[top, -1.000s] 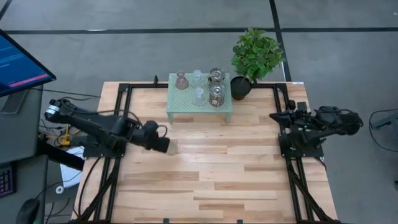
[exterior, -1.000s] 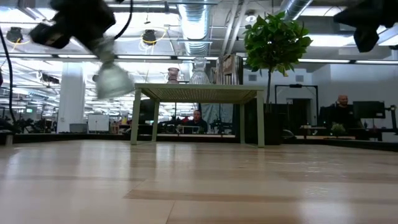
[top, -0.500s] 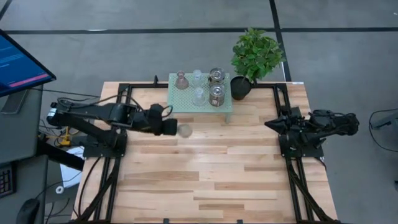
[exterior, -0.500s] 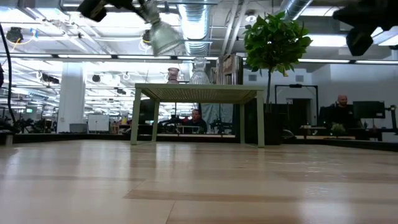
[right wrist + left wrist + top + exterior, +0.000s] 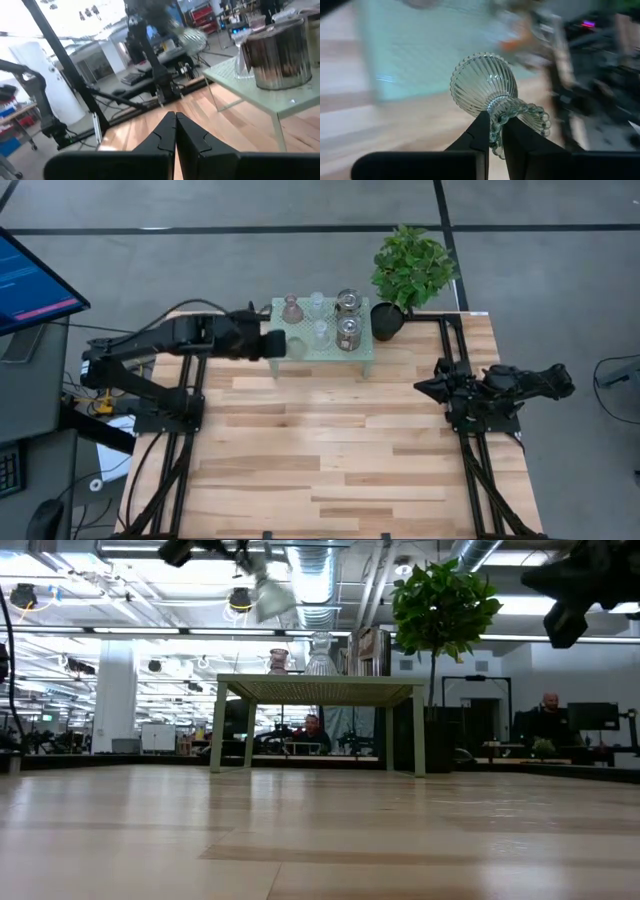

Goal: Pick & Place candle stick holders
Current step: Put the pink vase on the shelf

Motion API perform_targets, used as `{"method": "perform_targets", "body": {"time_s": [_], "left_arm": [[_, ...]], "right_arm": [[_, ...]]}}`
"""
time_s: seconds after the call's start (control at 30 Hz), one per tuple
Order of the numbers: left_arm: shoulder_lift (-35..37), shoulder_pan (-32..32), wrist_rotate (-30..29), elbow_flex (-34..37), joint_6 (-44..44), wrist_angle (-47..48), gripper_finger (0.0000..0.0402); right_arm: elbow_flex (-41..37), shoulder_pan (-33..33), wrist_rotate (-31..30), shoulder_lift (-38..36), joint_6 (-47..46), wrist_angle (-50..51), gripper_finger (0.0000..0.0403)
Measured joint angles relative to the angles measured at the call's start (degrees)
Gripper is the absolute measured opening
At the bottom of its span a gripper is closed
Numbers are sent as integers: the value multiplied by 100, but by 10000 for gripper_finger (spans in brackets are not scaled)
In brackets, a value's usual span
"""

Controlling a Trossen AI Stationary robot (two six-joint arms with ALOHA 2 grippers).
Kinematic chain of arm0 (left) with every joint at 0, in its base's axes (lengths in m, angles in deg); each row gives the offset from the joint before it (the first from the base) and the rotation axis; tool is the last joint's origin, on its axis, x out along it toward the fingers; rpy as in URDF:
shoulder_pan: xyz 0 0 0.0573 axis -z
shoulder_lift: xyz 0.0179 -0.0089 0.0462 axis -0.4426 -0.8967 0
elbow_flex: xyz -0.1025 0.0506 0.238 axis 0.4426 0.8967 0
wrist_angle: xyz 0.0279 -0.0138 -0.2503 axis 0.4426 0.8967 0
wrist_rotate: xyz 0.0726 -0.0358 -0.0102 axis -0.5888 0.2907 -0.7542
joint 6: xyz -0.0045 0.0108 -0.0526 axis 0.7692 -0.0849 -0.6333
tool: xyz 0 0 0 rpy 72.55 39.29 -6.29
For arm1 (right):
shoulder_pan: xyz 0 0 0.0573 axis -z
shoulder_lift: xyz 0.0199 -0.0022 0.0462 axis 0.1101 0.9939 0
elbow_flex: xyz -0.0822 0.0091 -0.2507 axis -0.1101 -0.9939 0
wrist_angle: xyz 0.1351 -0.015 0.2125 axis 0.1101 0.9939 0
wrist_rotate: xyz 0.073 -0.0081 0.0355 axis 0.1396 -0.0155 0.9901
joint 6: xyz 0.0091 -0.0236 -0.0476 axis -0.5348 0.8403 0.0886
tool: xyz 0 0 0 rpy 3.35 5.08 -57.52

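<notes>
Greenish ribbed glass, a candle holder [image 5: 492,87], is pinched at its beaded rim in the left gripper [image 5: 491,131], held in the air over the near left corner of the mint-green stand [image 5: 360,350]. Five other holders [image 5: 348,334] stand on that stand. The right gripper [image 5: 175,125] is closed and empty, above the tabletop's [image 5: 330,450] right side.

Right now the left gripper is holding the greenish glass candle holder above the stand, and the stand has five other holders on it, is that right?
Yes. The left gripper does hold the greenish glass holder at the mint-green stand, and the high view shows five other pieces there.
</notes>
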State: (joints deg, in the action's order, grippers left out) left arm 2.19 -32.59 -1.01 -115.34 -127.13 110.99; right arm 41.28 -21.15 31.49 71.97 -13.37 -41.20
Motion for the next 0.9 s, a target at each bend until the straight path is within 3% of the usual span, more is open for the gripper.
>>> {"method": "perform_targets", "body": {"time_s": [0.1, 0.37, 0.63, 0.9], "left_arm": [[20, -440, 29, 9, 191, 428, 27], [-204, -1392, 597, 12, 839, 461, 27], [-740, -1848, 1785, 13, 1183, 442, 27], [-856, -2059, 1938, 13, 1255, 419, 27]], "right_arm": [[-44, 0, -5, 0, 0, 34, 0], [-37, 0, -9, 0, 381, 39, 0], [-37, 0, -9, 0, 409, 99, 0], [-37, 0, -9, 0, 407, 102, 0]]}}
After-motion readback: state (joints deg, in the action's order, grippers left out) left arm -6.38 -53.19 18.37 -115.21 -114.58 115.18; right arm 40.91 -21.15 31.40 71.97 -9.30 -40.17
